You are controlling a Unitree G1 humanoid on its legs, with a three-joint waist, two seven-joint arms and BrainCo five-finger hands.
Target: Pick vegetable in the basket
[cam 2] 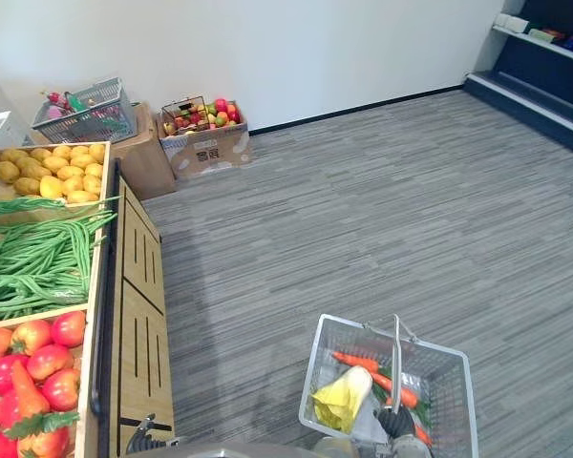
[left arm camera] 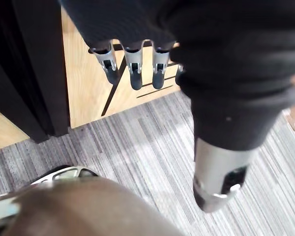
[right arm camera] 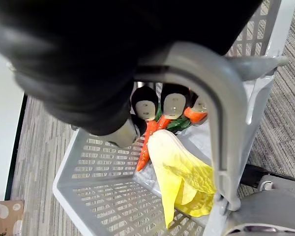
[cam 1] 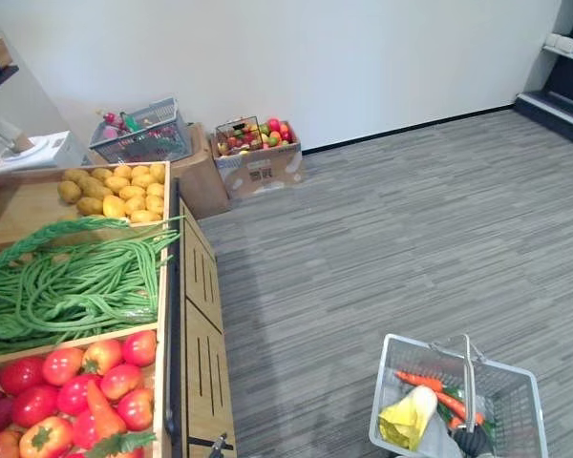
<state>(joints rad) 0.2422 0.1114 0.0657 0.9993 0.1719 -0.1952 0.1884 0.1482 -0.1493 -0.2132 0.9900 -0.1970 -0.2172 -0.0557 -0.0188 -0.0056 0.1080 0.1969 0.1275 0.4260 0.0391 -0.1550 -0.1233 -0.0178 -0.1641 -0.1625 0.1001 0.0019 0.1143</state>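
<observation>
Left hand (left arm camera: 133, 73) hangs low beside the counter's (cam 1: 201, 315) wooden side, fingers straight and relaxed, holding nothing. Right hand (right arm camera: 173, 104) is curled round the handle (right arm camera: 220, 123) of the basket (cam 1: 518, 405), held on the robot's right, which already carries carrots (cam 1: 428, 384) and a yellow leafy piece (cam 1: 406, 415). Produce yet to pick lies up on the counter, left of and above the free hand: tomatoes (cam 1: 62, 365) nearest, beans (cam 1: 76, 286) behind them with their length running across the bin, potatoes (cam 1: 115, 196) farthest. Judging by this, the left hand must reach up and leftward, then carry across to the basket, well apart on the right
</observation>
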